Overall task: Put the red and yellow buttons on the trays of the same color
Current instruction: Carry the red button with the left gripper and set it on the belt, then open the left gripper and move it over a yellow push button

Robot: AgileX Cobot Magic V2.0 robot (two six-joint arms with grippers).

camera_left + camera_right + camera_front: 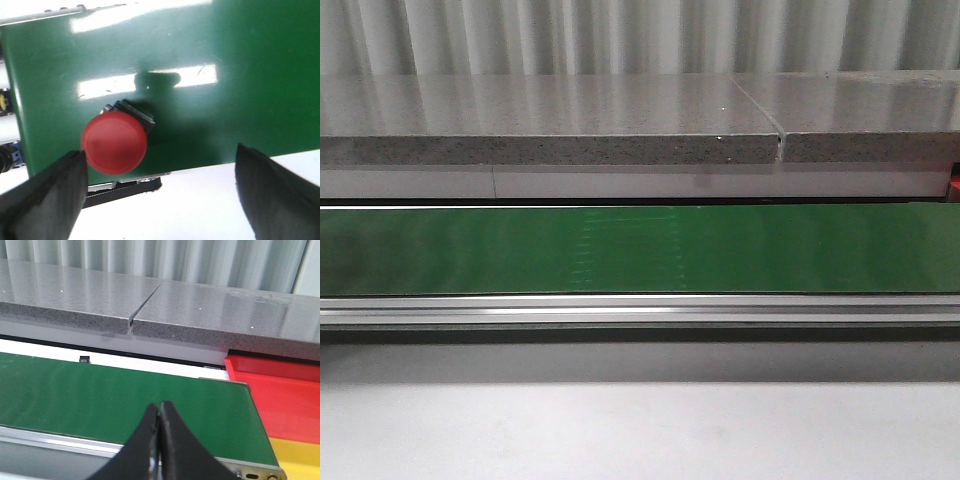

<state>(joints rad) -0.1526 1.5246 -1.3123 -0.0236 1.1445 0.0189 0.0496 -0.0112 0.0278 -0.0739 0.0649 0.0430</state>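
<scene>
Nothing looks sorted yet. A red button [114, 142] sits on the green belt [225, 100], beside the left gripper's [160, 192] spread fingers, ungrasped. The right gripper [160, 440] is pressed together, empty; red tray [280, 395] and yellow tray [297, 457] at its three o'clock show no buttons.

Glossy green belt, speckled stone, smooth plastic

The conveyor belt [640, 250] is a smooth, shiny green sheet that mirrors the lights; its front rail [640, 310] looks like brushed metal. Behind the belt, the grey slab [550, 120] looks like polished, speckled stone with a grainy edge. The red button [114, 142] on the belt has a smooth, slightly satin plastic cap. Past the belt's end, the red tray [280, 395] and yellow tray [297, 457] look like smooth plastic. The tabletop [640, 430] is matt white.
</scene>
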